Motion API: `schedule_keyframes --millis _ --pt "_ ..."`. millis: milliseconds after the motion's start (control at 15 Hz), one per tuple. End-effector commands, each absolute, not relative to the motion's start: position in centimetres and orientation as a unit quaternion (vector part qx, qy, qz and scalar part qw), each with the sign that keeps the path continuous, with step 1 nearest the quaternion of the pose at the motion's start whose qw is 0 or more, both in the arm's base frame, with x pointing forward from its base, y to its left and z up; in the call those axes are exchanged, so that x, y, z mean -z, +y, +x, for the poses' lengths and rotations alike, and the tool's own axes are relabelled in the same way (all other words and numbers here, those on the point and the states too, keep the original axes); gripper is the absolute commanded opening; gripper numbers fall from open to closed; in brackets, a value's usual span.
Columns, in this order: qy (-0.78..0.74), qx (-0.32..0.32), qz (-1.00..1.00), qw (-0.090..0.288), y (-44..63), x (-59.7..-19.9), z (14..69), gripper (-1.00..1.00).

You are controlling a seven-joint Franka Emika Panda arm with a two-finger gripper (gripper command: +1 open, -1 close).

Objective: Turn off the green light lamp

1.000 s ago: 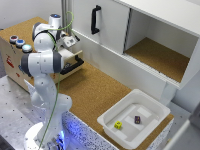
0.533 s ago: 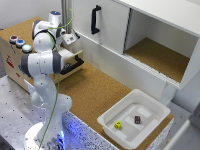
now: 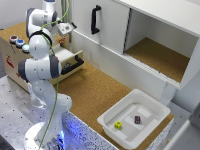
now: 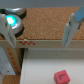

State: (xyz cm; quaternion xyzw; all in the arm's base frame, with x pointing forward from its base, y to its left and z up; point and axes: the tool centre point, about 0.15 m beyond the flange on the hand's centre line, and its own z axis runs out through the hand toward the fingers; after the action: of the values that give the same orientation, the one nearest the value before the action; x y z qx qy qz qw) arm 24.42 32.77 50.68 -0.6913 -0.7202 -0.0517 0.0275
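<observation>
Green light lamp (image 4: 11, 20), round, no long axis, facing up, upper left of frame; gripper (image 4: 41, 30) fingers spread wide, empty.

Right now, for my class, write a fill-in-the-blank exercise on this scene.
The white plastic tray holds ___ small cubes.
The end effector has its fingers ___.
The round cyan-green lamp is lit, so switched ___.
The white cabinet door's handle is coloured ___.
Missing: two; open; on; black.
</observation>
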Motion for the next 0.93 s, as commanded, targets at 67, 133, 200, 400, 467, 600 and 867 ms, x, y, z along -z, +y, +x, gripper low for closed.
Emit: schedule_keyframes --millis 67,133,200,400,467,600,867 --pt "-0.708 0.047 -0.703 0.037 33.8 -51.9 22.6 1.00" --pt "-0.710 0.049 -0.701 0.041 34.2 -52.0 22.2 1.00" --pt "-0.714 0.051 -0.697 0.045 34.7 -52.3 21.8 1.00" --pt "-0.716 0.052 -0.695 0.029 36.8 -53.1 20.2 1.00" --pt "-0.718 0.052 -0.693 0.025 37.4 -53.4 19.6 1.00" --pt "-0.725 0.052 -0.687 0.013 38.5 -54.2 17.9 1.00" --pt "-0.751 0.056 -0.658 0.000 41.0 -55.3 14.9 1.00"
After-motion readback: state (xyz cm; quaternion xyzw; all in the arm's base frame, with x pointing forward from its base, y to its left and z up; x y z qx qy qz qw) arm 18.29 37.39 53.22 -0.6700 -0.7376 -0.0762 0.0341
